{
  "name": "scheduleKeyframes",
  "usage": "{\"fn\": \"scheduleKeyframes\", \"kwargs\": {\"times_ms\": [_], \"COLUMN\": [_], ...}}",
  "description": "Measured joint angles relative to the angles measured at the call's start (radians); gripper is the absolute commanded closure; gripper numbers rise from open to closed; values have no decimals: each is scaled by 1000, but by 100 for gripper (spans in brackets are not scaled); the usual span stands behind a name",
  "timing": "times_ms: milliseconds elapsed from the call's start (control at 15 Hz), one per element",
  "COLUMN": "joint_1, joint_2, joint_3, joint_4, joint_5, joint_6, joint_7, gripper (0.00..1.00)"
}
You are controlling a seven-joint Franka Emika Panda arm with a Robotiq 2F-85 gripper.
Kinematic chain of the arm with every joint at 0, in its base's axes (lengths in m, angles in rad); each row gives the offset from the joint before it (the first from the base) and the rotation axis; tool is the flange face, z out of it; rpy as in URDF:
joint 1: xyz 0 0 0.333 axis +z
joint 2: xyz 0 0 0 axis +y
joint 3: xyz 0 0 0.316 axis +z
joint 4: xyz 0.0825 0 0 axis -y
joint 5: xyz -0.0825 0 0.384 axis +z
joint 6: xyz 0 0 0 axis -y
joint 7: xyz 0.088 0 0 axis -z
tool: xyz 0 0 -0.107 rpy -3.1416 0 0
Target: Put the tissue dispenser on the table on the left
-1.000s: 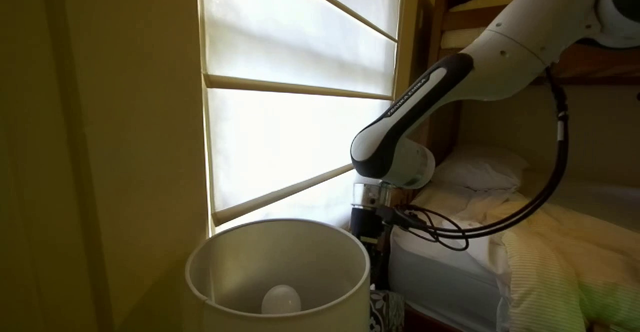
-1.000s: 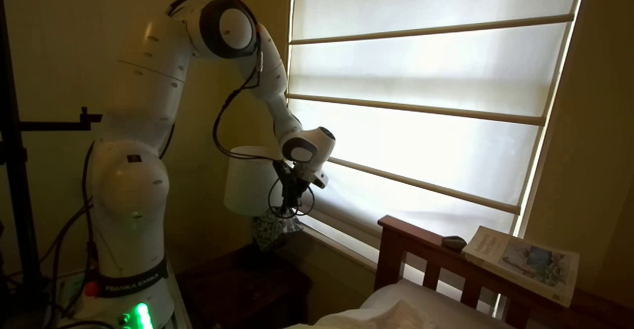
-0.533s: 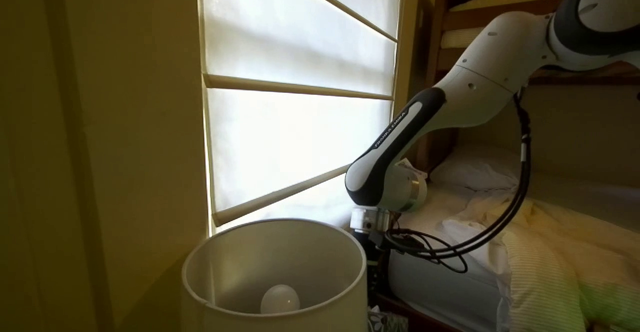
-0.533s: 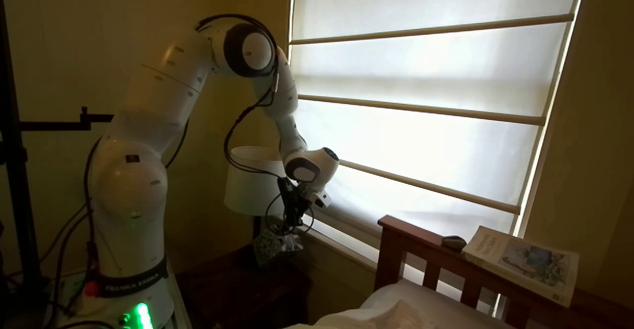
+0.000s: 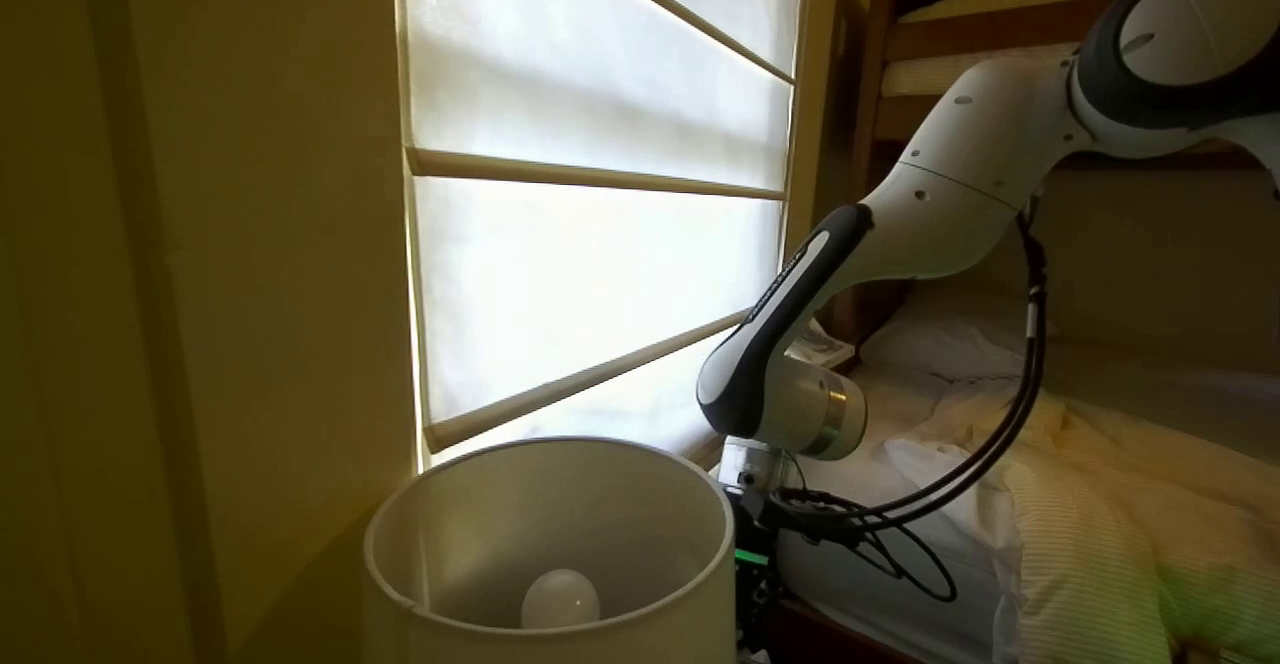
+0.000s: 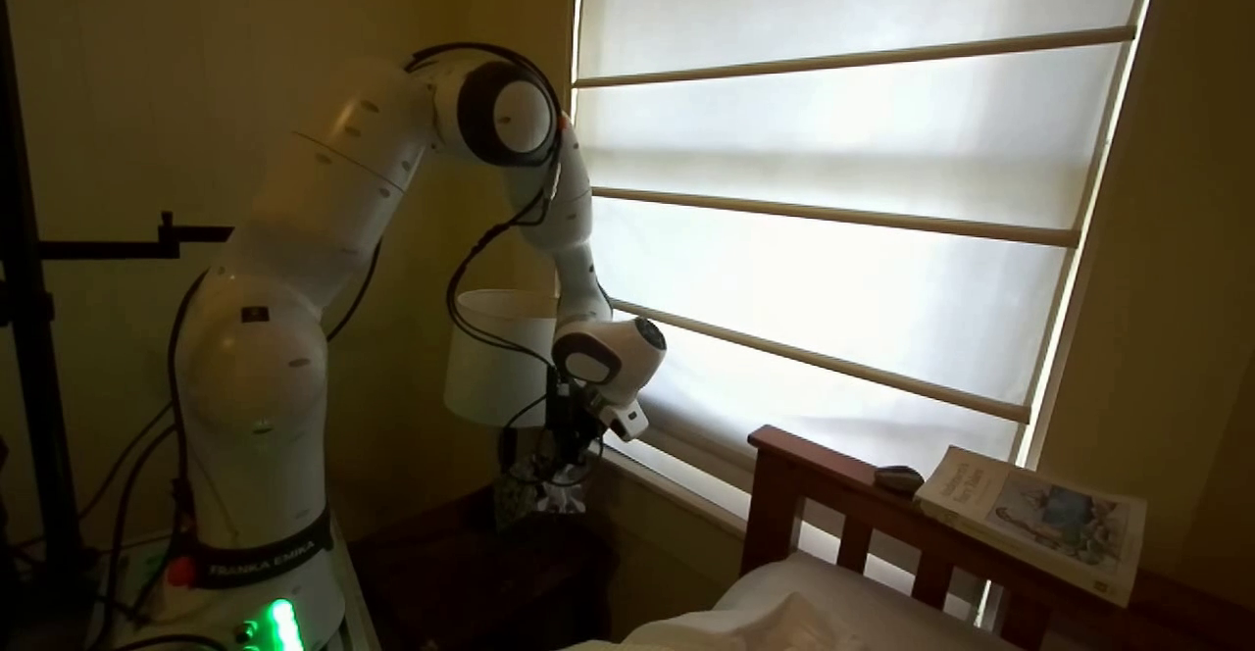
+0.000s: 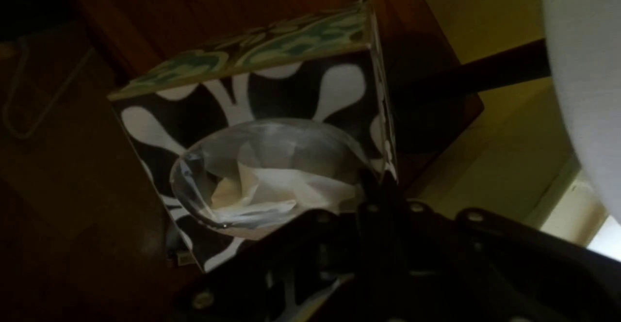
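Glowing in both exterior views, the blind (image 6: 833,288) hung behind my arm (image 6: 324,200), crossed by bars (image 6: 833,214). The bed (image 5: 900,574) stood beyond the arm in an exterior view, its cover (image 5: 1110,514) rumpled. The arm was bent, its last section directed downward at the table (image 7: 233,2). The table was brown wood, dimly lit. The shade (image 6: 495,372), on a dark stem (image 7: 504,67), stood near my wrist. The box (image 7: 264,104) was located at the table, near the stem; whether it rested on the top or hung above it, I could not tell. Its face toward the wrist camera was black and white, with an oval hole; an adjoining face was green and cream. In an exterior view, the shade and the view's lower edge hid nearly all of it. My gripper (image 7: 380,181) was narrow, clamped on one side of the box next to the hole; the exact contact was too dark to inspect. The tissues (image 7: 301,191) lay inside the box, white and folded. The bulb (image 5: 560,599) stood inside the shade. The light (image 6: 283,625) low on my arm was green.
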Motion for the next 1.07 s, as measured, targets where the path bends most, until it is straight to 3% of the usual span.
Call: {"fn": "scheduleKeyframes", "kwargs": {"times_ms": [467,867,1067], "joint_1": [8,45,44], "joint_2": [3,67,99], "joint_3": [-4,65,82], "joint_4": [1,15,12], "joint_5": [3,78,67], "joint_6": [32,311,341], "joint_7": [21,23,-31], "gripper": [99,99,99]}}
